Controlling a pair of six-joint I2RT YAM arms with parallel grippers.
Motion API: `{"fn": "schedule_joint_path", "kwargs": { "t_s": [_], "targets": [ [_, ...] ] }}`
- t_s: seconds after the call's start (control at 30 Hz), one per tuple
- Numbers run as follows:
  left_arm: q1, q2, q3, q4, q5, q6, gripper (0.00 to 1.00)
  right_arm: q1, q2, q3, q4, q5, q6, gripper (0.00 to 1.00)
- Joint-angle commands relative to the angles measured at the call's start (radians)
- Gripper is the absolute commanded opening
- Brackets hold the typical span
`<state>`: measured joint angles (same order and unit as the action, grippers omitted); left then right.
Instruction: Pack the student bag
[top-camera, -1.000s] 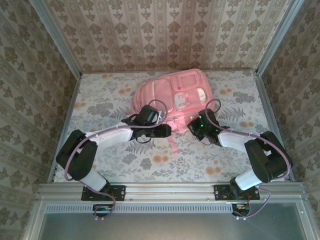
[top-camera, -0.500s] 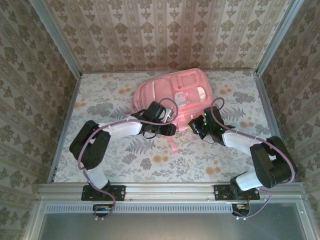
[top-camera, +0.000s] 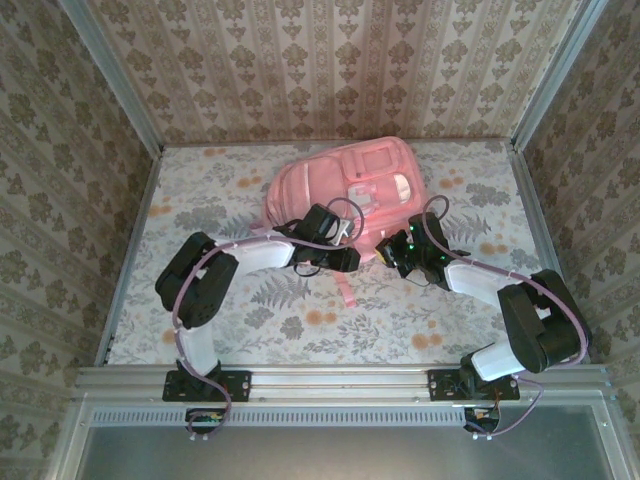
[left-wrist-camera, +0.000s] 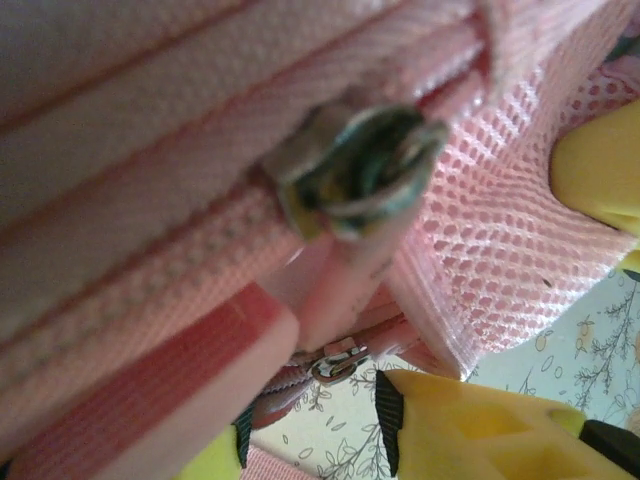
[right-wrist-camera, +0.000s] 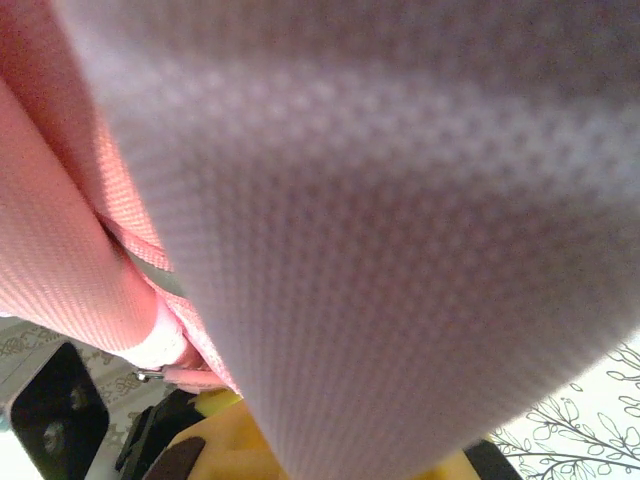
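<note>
The student bag (top-camera: 335, 180), a large pink backpack, lies at the back middle of the floral table. My left gripper (top-camera: 345, 238) is at its near edge. In the left wrist view its yellow fingers (left-wrist-camera: 480, 430) stand apart with tablecloth showing between them, so the gripper (left-wrist-camera: 312, 425) is open. A metal zip slider (left-wrist-camera: 360, 170) is close above on the pink seam, and a second zip pull (left-wrist-camera: 338, 365) hangs just ahead of the jaws. My right gripper (top-camera: 392, 250) is shut on a flap of the bag's fabric (right-wrist-camera: 380, 220), which runs down into its yellow fingers (right-wrist-camera: 225, 440).
A pink strap (top-camera: 346, 290) trails from the bag towards the near edge between the two arms. Pink mesh (left-wrist-camera: 490, 240) hangs beside the left fingers. Metal rails (top-camera: 130, 240) and wallpapered walls close in the table on the left, right and back.
My left arm has swung right and in towards the bag's near edge, its elbow folding closer. The right arm has edged slightly forward, still shut. The bag's top looks about the same.
</note>
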<state>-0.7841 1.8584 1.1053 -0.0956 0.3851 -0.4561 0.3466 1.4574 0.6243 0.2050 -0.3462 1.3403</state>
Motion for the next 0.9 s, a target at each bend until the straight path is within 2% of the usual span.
{"fn": "schedule_joint_path", "kwargs": {
  "t_s": [0.0, 0.1, 0.3, 0.5, 0.73, 0.87],
  "targets": [
    [-0.015, 0.04, 0.038, 0.042, 0.036, -0.018, 0.49, 0.007, 0.009, 0.003, 0.126, -0.101, 0.027, 0.0],
    [-0.017, 0.057, 0.057, 0.036, 0.033, -0.018, 0.48, 0.009, 0.018, -0.004, 0.144, -0.106, 0.034, 0.0],
    [-0.016, 0.076, 0.102, -0.004, 0.013, -0.005, 0.27, 0.015, 0.039, -0.025, 0.173, -0.11, 0.036, 0.0],
    [-0.004, 0.054, 0.069, -0.02, -0.009, 0.002, 0.16, 0.006, 0.041, -0.039, 0.145, -0.096, 0.002, 0.0],
    [0.056, 0.002, -0.03, -0.002, -0.025, -0.015, 0.11, -0.019, -0.004, -0.04, 0.033, -0.058, -0.077, 0.0],
    [0.04, -0.013, -0.038, 0.01, 0.001, -0.011, 0.12, -0.022, -0.003, -0.04, 0.043, -0.078, -0.077, 0.0]
  ]
}}
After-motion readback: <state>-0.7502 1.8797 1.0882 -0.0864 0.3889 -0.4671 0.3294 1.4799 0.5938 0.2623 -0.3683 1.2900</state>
